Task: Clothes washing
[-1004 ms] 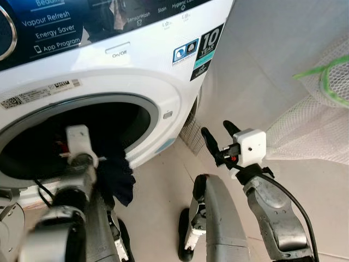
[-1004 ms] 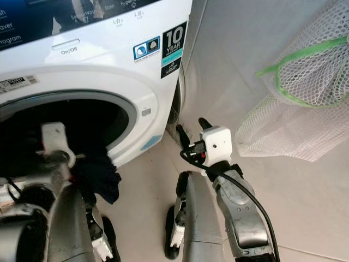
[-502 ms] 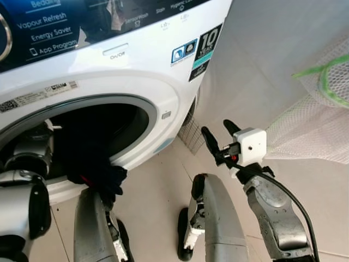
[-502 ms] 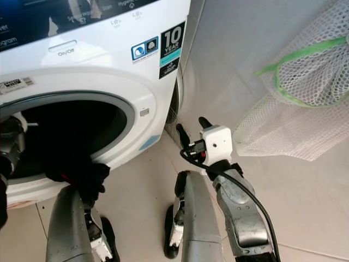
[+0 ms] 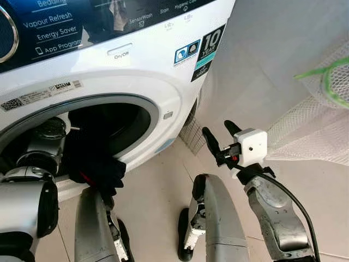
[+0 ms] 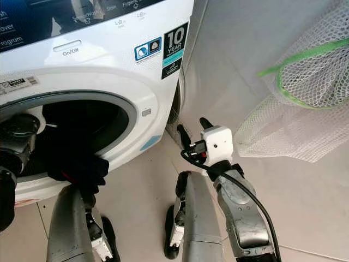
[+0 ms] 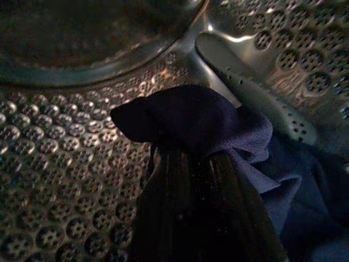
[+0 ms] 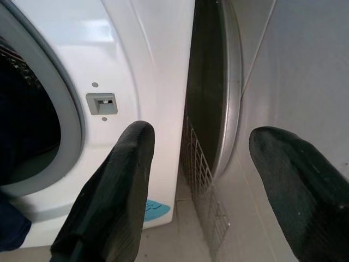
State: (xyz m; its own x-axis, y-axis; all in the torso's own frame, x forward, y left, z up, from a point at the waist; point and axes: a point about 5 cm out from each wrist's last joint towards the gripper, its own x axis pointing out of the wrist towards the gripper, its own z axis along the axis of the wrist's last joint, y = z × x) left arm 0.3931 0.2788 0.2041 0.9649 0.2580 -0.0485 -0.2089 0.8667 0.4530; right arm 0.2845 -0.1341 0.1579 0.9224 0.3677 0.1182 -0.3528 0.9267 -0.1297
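Observation:
A white front-loading washer (image 5: 147, 71) stands with its round opening (image 5: 117, 117) uncovered. My left arm (image 5: 43, 150) reaches into the drum. In the left wrist view my left gripper (image 7: 182, 161) is shut on a dark navy garment (image 7: 191, 117) above the perforated steel drum wall (image 7: 54, 180). Part of that garment (image 5: 101, 170) hangs over the lower lip of the opening. My right gripper (image 5: 217, 130) hovers open and empty to the right of the washer, its fingers (image 8: 112, 196) wide apart and pointing at the washer's right side.
A white mesh laundry bag (image 5: 319, 128) with a green rim hangs against the wall on the right. A wire grille (image 8: 202, 180) sits in the gap between washer and wall. My own legs (image 5: 218, 218) stand on the pale tiled floor (image 5: 158, 196).
My left arm has gone from the mouth of the opening deeper into the drum, carrying the dark garment with it. The right arm has stayed where it was.

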